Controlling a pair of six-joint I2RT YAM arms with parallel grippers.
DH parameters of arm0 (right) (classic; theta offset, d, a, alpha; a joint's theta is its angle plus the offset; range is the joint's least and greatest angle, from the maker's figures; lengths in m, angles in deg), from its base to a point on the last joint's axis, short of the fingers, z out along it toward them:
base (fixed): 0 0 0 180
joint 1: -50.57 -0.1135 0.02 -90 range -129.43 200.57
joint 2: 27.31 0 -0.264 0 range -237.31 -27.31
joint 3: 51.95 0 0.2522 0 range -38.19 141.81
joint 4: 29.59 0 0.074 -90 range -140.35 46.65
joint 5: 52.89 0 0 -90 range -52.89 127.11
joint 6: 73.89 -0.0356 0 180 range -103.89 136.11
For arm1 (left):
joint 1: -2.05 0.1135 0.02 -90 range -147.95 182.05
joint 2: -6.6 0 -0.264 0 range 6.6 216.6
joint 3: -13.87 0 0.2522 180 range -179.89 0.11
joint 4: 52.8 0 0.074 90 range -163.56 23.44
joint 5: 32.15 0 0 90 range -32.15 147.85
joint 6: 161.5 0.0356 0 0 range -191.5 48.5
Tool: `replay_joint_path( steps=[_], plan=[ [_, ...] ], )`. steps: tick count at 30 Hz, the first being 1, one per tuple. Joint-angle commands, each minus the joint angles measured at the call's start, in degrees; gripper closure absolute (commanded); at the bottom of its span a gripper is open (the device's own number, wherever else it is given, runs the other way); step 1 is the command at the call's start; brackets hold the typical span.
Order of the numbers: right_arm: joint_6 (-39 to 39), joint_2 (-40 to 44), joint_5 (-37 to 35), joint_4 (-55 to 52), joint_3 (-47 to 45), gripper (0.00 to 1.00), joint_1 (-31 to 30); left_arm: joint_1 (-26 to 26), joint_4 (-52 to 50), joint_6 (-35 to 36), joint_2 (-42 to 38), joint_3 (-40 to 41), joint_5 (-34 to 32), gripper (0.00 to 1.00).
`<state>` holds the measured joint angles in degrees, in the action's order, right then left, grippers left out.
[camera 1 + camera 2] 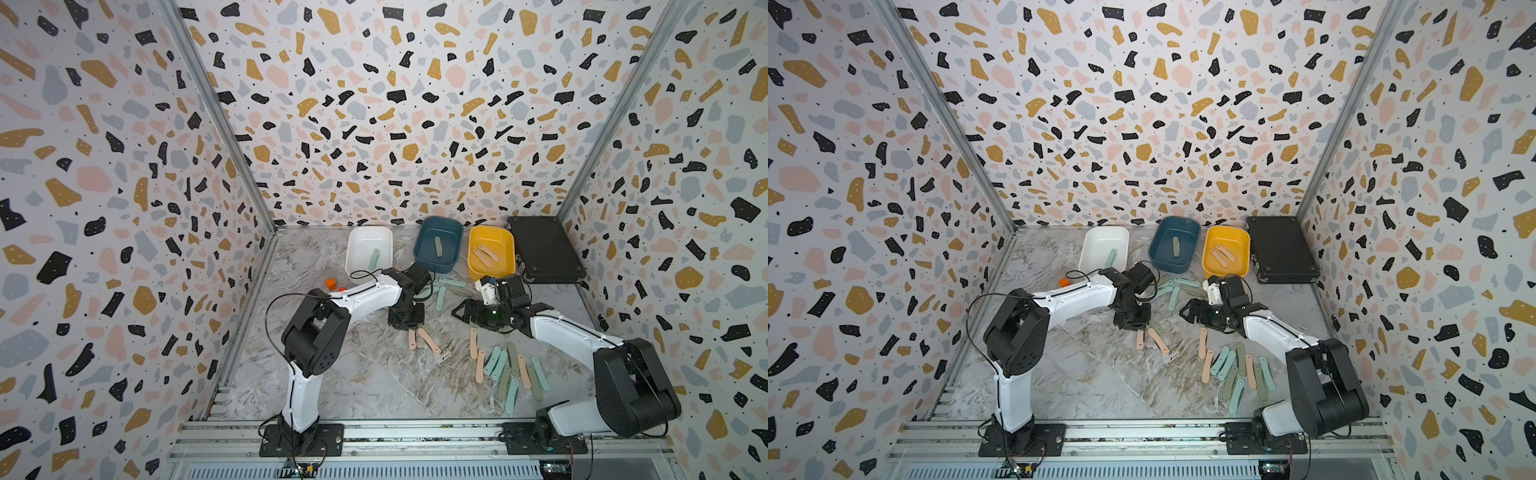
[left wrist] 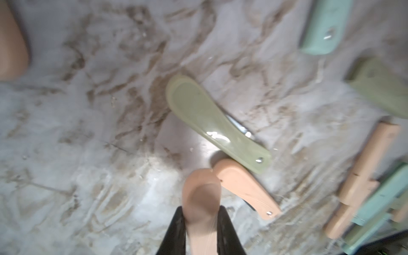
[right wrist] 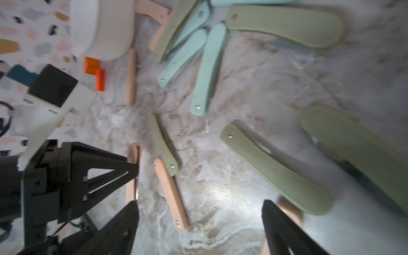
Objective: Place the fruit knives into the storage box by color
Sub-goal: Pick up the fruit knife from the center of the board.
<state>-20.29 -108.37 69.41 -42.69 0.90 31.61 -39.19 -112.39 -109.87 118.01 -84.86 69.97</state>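
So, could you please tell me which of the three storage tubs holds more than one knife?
The mustard yellow tub, beside the black case: it holds two peach-pink knives, whereas the white tub and the teal tub hold one each.

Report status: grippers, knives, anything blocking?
Left gripper shut on a peach knife. Right gripper open, empty. Yellow tub holds two peach knives. Another peach knife lies tip-to-tip beside the held one.

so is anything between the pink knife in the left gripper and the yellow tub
Yes: the right arm's wrist sits just in front of the yellow tub, across the straight path from the left gripper holding the pink knife. Likely needs to go over or around.
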Motion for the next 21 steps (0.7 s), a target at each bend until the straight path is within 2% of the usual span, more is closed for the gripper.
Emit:
replay_joint_path(
  steps=[1,8,13,21],
  plan=[
    [-8.86,0.15,8.54,16.09,-2.49,0.16,-1.79,-0.21,2.89,-2.35,-2.67,-3.02,5.14,0.85],
    [-14.36,-4.25,11.79,32.19,-7.41,0.27,-5.70,0.10,6.35,-4.26,-3.57,-3.10,9.32,0.85],
    [-20.95,-10.53,13.91,45.53,-8.45,0.40,-7.87,0.22,7.50,-4.86,-4.08,-2.15,9.98,0.86],
    [-25.65,-15.68,16.43,55.33,-8.85,0.60,-8.55,0.45,8.44,-4.76,-4.16,-1.40,10.51,0.86]
  ],
)
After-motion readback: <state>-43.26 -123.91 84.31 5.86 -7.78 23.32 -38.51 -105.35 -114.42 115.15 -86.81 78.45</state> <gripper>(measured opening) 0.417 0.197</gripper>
